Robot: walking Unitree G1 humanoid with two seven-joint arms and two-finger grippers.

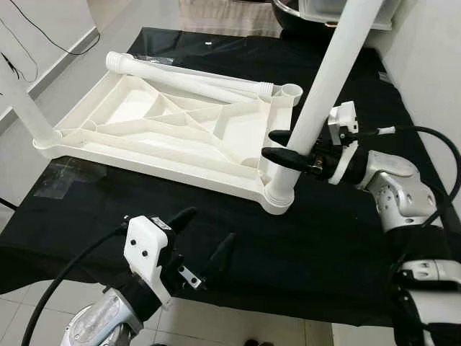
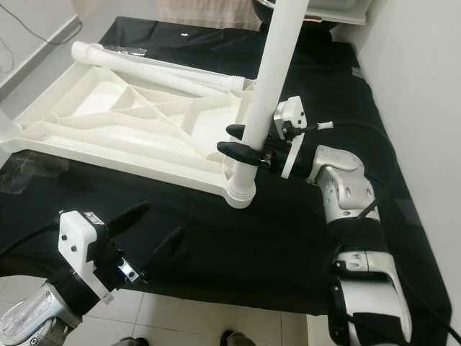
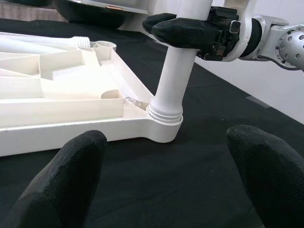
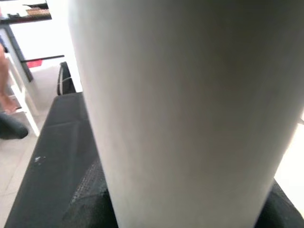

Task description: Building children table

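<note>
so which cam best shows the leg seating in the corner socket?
Left wrist view: the leg meets the corner socket side-on and close. Both eye views show the joint from above, smaller. Right wrist view is too close, just leg surface.

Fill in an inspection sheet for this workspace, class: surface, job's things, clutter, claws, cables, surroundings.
Surface: black cloth over the work surface.
Job's things: white tabletop lying underside up; upright leg in its near corner socket; loose leg lying along its far edge.
Clutter: clear plastic pieces and a small white scrap on the cloth; black pan and plastic box at the far end.
Claws: right claw shut on the upright leg; left claw open, apart from the tabletop.
Cables: black cable at the right arm.
Surroundings: tiled floor.
</note>
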